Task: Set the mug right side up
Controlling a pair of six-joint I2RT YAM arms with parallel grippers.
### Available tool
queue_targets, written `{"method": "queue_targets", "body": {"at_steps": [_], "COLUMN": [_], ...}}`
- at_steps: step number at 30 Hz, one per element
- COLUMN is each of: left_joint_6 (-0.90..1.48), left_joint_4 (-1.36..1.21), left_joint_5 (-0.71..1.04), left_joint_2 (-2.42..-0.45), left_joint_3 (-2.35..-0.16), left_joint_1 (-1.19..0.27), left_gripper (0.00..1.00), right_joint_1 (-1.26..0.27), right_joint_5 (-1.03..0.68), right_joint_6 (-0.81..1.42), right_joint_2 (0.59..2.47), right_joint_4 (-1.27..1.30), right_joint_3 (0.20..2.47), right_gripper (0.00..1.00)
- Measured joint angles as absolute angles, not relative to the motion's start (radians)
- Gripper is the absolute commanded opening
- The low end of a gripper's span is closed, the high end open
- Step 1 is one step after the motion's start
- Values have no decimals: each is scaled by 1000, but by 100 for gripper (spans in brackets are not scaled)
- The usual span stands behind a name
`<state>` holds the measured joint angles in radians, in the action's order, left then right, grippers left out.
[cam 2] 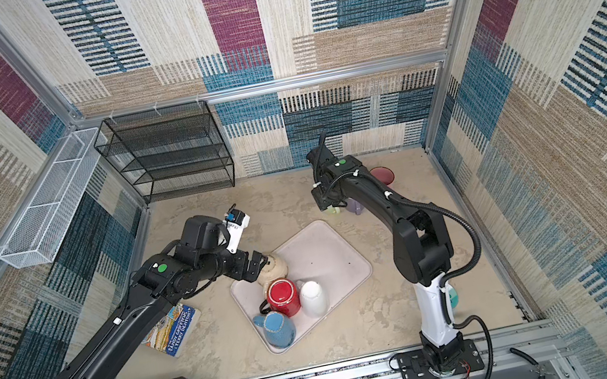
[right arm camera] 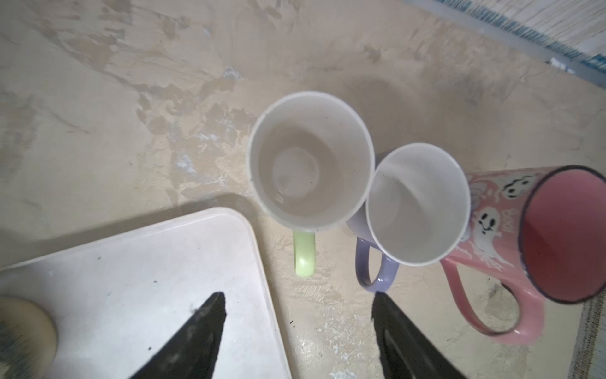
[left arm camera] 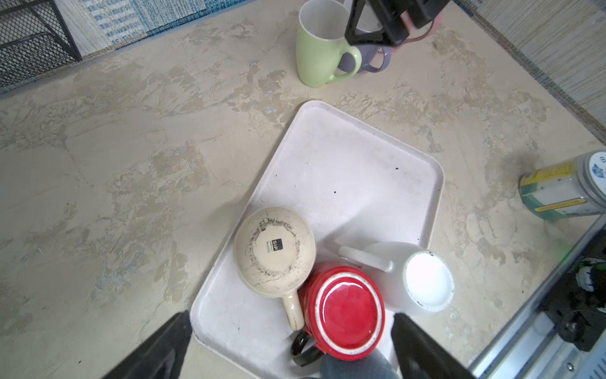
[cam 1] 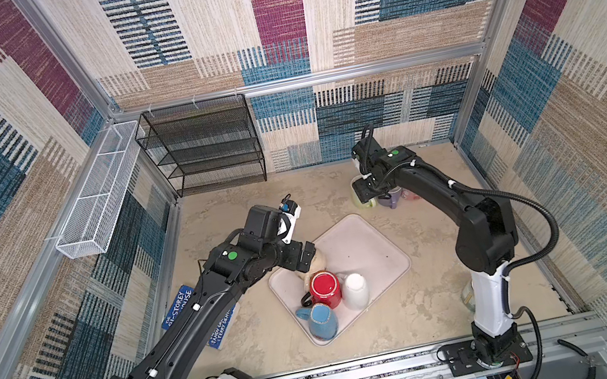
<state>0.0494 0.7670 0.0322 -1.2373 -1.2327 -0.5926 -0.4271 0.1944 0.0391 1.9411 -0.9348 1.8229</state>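
Only inverted mugs sit in the tray point(left arm camera: 344, 170): cream point(left arm camera: 273, 251), red point(left arm camera: 347, 311), white point(left arm camera: 426, 279), blue point(cam 1: 320, 320).

— What colour is the tray point(cam 1: 362, 247)?
— Pale pinkish white with a few dark specks. On it are a red mug point(cam 1: 325, 288) with a black handle, a plain white mug point(cam 1: 354, 290), a speckled blue mug point(cam 1: 321, 321), and a cream mug point(left arm camera: 273, 251) with a black stamp and dark scuffs on its base.
— And at 1 o'clock from it?
— A light green mug point(left arm camera: 316, 49) and a lilac mug point(right arm camera: 416, 203), both white inside. There's also a pink mug point(right arm camera: 537, 236) printed with white ghosts, with a dark rim.
— The surroundings?
— The table point(cam 1: 238, 210) is mottled beige. The walls point(cam 1: 279, 13) are patchwork stripes of blue, magenta, tan and cream. The mesh shelf point(cam 1: 206, 148) is black and the mesh basket point(cam 1: 100, 192) is white.
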Motion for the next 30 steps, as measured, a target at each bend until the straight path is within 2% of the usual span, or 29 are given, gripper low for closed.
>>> {"method": "queue_targets", "body": {"at_steps": [4,10,11,15,20,25,27,30], "left_joint_6": [44,14,6,-13,-29,-34,-34,-30], "left_joint_4": [778,792,798,827,854,887,895,896], "left_joint_5": [53,112,114,133,102,51,41,33], "left_joint_2": [-1224,-1188,-1178,-1143,-1150,-1205,-1233,-1273], "left_joint_3": [-1232,-1201,-1192,-1162,-1154,-1163,-1174,-1184], "left_joint_1": [-604,-621,-632,-699,-801,-892,-921,-945], "left_gripper": [100,93,87,75,55,48,46,43], "right_joint_1": [-456,-494,-498,-504,-505,-505,-505,-476], "right_joint_5": [177,64,39,-60,-149,-163,-136,-73], "right_joint_6": [52,95,104,140,181,208,231,267], "right_joint_2": [1805,1556,1511,1341,1212,1146,1133,1139], "right_joint_4": [-852,-665,-630,-502,-391,-328,-310,-286], "right_joint_3": [1682,1379,1324,1131,992,924,897,853], "right_gripper": [78,79,79,79,80,84,88,88]}}
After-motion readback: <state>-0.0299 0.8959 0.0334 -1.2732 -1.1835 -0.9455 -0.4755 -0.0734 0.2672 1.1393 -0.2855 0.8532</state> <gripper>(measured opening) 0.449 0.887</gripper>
